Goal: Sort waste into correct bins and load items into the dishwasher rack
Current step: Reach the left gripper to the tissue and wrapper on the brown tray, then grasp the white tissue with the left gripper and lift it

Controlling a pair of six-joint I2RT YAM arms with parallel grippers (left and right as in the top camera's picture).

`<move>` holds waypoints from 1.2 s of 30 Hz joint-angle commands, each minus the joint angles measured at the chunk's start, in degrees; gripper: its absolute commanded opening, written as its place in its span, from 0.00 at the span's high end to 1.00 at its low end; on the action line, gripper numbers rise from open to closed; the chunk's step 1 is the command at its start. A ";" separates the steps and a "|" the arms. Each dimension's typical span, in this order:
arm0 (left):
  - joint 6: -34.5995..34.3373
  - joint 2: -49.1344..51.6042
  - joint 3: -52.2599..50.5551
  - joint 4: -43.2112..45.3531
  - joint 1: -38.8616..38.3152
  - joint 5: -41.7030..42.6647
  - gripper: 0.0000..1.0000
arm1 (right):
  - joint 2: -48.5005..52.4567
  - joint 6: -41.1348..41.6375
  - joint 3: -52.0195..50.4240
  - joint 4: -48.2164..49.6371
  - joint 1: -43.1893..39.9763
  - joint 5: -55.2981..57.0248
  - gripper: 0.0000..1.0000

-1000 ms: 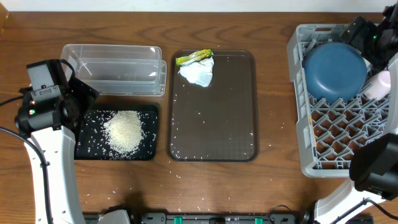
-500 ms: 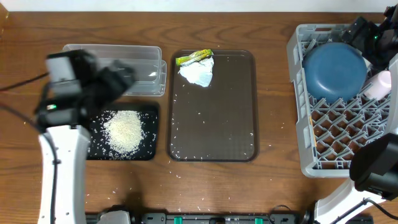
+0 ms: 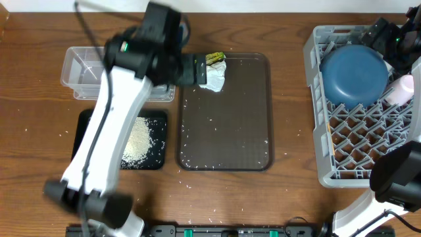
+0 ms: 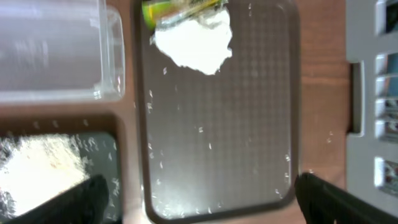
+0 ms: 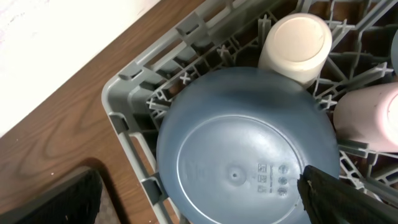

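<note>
My left gripper (image 3: 199, 70) is open and empty above the far left corner of the brown serving tray (image 3: 227, 125), beside the crumpled white napkin (image 3: 213, 78) and the yellow-green wrapper (image 3: 214, 58). In the left wrist view the napkin (image 4: 193, 42) and wrapper (image 4: 166, 9) lie ahead of the open gripper (image 4: 199, 190). Rice (image 3: 137, 139) is heaped in the black tray (image 3: 155, 158); the clear tub (image 3: 82, 69) is partly hidden by my arm. My right gripper (image 5: 199, 196) is open over the upturned dark blue bowl (image 5: 249, 155) in the grey rack (image 3: 316, 99), beside the white cup (image 5: 296, 45) and pink cup (image 5: 370, 118). The light blue bowl and chopsticks are out of view.
Loose rice grains are scattered over the brown serving tray (image 4: 217, 130) and the wooden table (image 3: 289, 99). The rack's near half shows open lattice floor (image 3: 358, 141). My left arm (image 3: 112, 125) stretches across the black tray and tub.
My left arm has swung from the table's left side, over the black tray, to the far left corner of the brown tray near the napkin. The right arm has not moved.
</note>
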 commanded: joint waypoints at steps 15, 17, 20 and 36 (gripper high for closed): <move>-3.10 23.63 6.43 13.88 -2.54 -0.70 0.07 | -1.11 0.66 0.94 -0.15 -0.24 0.39 0.01; -3.19 25.73 6.43 15.76 -3.67 -1.51 0.07 | -1.11 0.66 0.94 -0.15 -0.24 0.39 0.01; -4.50 28.57 6.43 18.03 -5.09 -3.80 0.08 | -1.11 0.66 0.94 -0.15 -0.24 0.39 0.01; -8.61 36.35 5.46 23.04 -7.65 -16.20 0.29 | -1.11 0.66 0.94 -0.15 -0.24 0.39 0.01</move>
